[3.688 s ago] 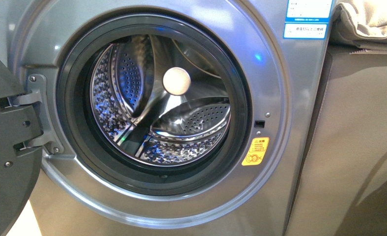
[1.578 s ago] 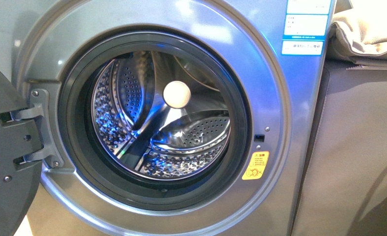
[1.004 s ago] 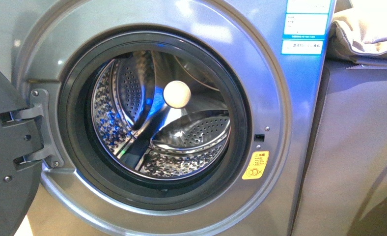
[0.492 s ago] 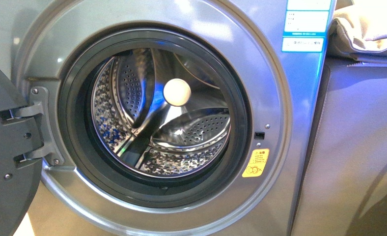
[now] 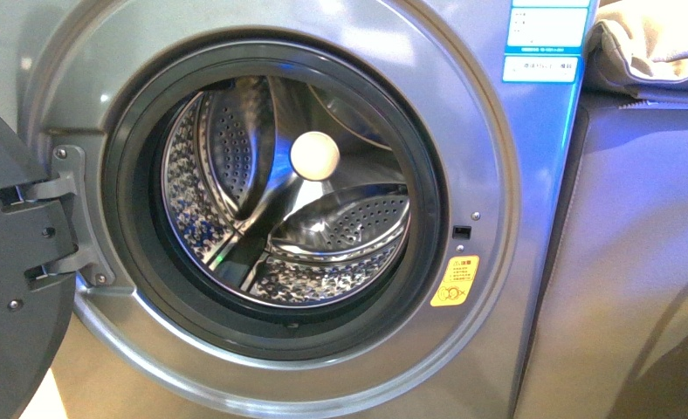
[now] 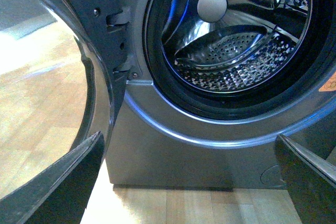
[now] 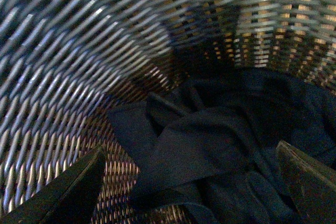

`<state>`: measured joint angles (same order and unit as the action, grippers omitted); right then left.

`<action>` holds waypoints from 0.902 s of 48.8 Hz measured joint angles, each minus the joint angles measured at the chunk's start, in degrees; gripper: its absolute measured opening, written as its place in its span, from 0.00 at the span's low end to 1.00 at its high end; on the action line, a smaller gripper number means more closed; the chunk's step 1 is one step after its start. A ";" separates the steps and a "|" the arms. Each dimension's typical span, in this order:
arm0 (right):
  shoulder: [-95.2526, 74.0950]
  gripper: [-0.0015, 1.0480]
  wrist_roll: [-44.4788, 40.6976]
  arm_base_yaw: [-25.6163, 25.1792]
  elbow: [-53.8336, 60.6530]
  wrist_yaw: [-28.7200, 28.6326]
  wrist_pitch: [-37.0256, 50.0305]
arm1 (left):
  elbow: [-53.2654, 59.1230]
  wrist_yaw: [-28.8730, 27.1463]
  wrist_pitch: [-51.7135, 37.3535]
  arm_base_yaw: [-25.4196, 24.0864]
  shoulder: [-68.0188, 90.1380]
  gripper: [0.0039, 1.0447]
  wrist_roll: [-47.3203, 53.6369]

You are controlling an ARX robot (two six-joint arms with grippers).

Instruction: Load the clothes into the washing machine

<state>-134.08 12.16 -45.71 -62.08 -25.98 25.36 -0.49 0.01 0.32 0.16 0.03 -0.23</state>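
The silver-grey washing machine fills the front view, its dark door swung open at the left and its shiny perforated drum showing nothing inside. Neither arm shows there. In the left wrist view my left gripper is open, low before the washing machine and above the floor, nothing between its fingers. In the right wrist view the clothes, a crumpled dark navy garment, lie in the bottom of a woven basket. My right gripper is open just over them.
A tan-covered box stands right of the machine with a beige folded cloth on top. A yellow sticker sits by the porthole. Wooden floor lies below the open door.
The front view has shifted a little: the machine first sank in the picture, then rose again over the last second. Nothing in the drum or at the door has changed.
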 joint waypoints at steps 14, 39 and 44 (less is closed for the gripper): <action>-6.58 0.93 6.45 1.92 -7.08 5.44 -11.58 | 0.00 0.02 0.00 0.00 0.00 0.94 0.00; -14.38 0.93 4.04 1.68 -9.35 10.01 -14.34 | 0.00 0.02 0.00 0.00 0.00 0.94 0.00; -15.43 0.93 3.61 1.29 -9.44 9.99 -14.03 | 0.00 0.00 0.00 0.00 0.00 0.94 0.00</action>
<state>-149.51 15.77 -44.42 -71.53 -15.99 11.33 -0.49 0.01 0.32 0.16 0.03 -0.23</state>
